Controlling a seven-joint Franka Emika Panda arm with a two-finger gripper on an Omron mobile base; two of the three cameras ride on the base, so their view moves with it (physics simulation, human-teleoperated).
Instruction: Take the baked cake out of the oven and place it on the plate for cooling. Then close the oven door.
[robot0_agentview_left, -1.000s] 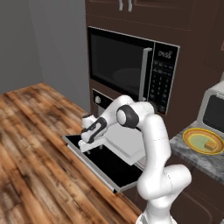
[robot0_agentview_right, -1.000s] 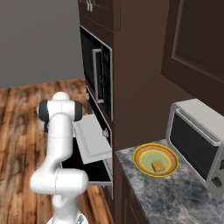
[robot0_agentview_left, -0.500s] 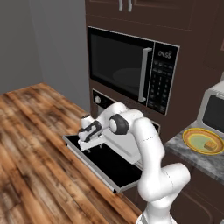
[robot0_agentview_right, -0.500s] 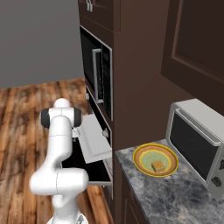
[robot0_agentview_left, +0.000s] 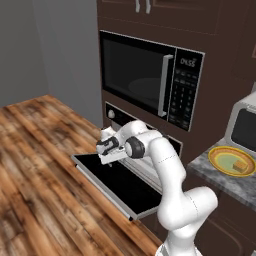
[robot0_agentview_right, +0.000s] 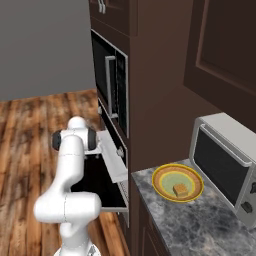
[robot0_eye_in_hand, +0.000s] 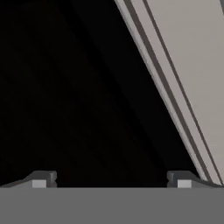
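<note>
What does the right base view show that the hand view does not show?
The right base view has the plate on the grey counter with the baked cake on it, the toaster oven beside it, and the white arm. The hand view has the jaws' two tips standing wide open with nothing between them, seen close over black glass. Both have the oven door, dropped open, with its grey frame.
</note>
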